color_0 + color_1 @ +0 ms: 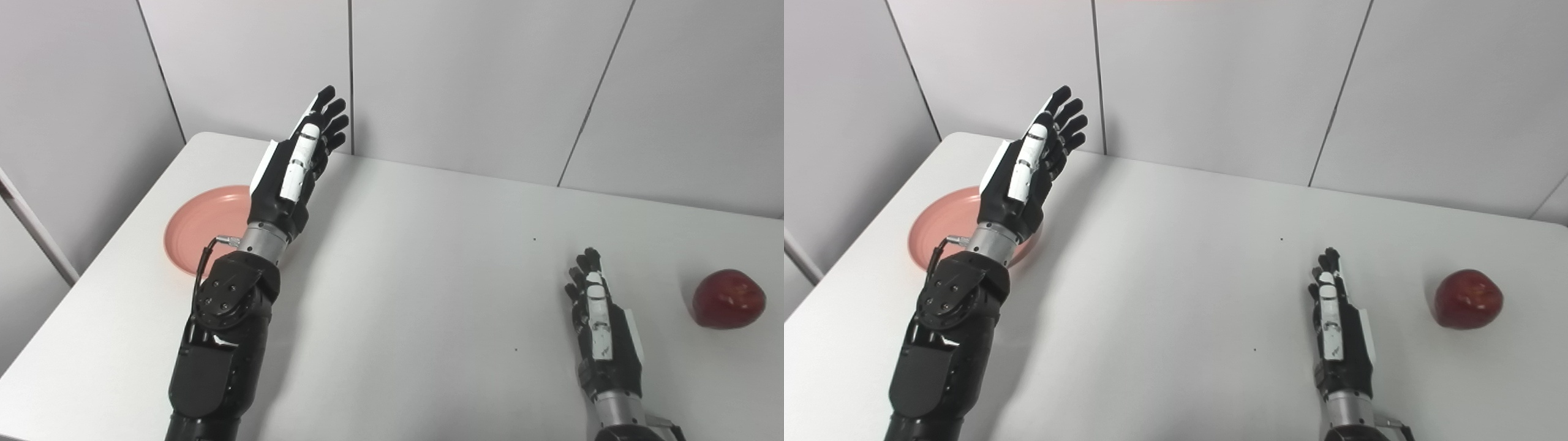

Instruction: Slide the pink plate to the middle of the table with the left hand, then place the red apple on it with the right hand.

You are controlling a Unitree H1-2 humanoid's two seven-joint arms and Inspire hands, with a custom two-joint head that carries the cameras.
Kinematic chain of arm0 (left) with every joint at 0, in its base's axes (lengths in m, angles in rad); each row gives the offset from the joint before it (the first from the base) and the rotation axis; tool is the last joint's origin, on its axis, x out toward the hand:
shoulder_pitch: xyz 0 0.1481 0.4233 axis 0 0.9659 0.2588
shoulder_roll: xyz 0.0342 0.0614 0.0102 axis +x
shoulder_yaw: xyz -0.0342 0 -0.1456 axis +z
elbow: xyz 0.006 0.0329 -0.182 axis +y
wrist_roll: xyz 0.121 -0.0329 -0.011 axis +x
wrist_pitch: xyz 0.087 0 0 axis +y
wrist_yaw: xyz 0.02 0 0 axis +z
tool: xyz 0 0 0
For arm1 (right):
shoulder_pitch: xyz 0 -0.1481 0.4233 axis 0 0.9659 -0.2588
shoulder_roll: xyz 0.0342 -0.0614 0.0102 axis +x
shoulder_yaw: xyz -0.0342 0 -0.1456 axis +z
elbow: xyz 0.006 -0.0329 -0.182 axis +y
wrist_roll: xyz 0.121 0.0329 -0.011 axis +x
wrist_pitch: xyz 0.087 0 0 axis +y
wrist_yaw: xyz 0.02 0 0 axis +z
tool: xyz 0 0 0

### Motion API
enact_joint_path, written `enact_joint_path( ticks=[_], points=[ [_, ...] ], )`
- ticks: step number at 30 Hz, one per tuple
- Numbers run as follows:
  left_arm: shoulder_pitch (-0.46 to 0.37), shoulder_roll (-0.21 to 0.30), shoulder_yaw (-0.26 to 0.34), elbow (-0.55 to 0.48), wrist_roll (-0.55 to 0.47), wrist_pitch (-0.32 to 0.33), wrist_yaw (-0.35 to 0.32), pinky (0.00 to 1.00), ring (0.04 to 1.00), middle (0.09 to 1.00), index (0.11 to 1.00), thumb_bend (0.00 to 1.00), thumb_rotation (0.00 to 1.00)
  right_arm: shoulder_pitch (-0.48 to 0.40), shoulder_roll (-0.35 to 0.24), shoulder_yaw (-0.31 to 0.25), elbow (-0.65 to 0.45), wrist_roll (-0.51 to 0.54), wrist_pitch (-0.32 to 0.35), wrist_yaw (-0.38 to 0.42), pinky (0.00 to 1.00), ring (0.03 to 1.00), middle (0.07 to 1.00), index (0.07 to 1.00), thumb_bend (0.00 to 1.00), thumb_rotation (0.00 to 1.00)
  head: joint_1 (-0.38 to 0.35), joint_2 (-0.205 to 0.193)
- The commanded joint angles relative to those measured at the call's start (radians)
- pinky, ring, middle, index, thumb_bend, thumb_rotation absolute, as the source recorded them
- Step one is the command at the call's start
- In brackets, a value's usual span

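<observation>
One pink plate [199, 233] sits at the white table's [416, 294] left side, partly behind the raised left hand [300, 162], fingers spread, holding nothing. One red apple [729, 299] lies far right, near the empty, straight-fingered right hand [1338, 324]. The right eye view alone shows the table's far right corner.

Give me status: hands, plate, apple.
Left hand open, raised above the plate. Right hand open, empty, beside the apple. Plate at table's left side, apart from the apple at right. Middle of table unobstructed.
</observation>
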Motion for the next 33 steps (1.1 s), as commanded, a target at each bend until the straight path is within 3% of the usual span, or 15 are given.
enact_joint_path(
  ticks=[1,7,10,15,33],
  points=[
    [-0.061,0.022,0.019,0.005,-0.003,-0.045,0.009,0.96,0.946,0.954,0.941,0.41,1.0,-0.013,-0.008,-0.004,-0.02,0.001,-0.053,0.013,1.0,1.0,1.0,1.0,0.16,1.0,0.006,0.001],
    [-0.083,0.04,0.075,0.051,-0.016,-0.071,0.03,0.96,0.948,0.953,0.934,0.37,1.0,-0.011,-0.012,-0.007,-0.022,-0.002,-0.049,0.01,1.0,1.0,1.0,1.0,0.16,1.0,0.034,-0.001],
    [-0.086,0.059,0.091,0.069,-0.014,-0.087,0.025,0.99,0.967,0.97,0.949,0.41,1.0,-0.009,-0.012,-0.008,-0.027,0.005,-0.036,0.012,1.0,1.0,1.0,1.0,0.16,1.0,0.04,-0.002],
    [-0.092,0.092,0.125,0.089,0.0,-0.115,0.05,0.95,0.952,0.955,0.934,0.41,1.0,-0.014,-0.014,-0.014,-0.009,0.019,-0.059,0.024,1.0,1.0,1.0,1.0,0.15,1.0,0.048,-0.009],
    [-0.113,0.172,0.237,0.156,-0.031,-0.121,0.098,0.96,0.956,0.957,0.935,0.37,1.0,-0.005,-0.007,-0.018,-0.027,0.007,-0.04,0.022,1.0,1.0,1.0,1.0,0.18,1.0,0.047,-0.002]
  ],
)
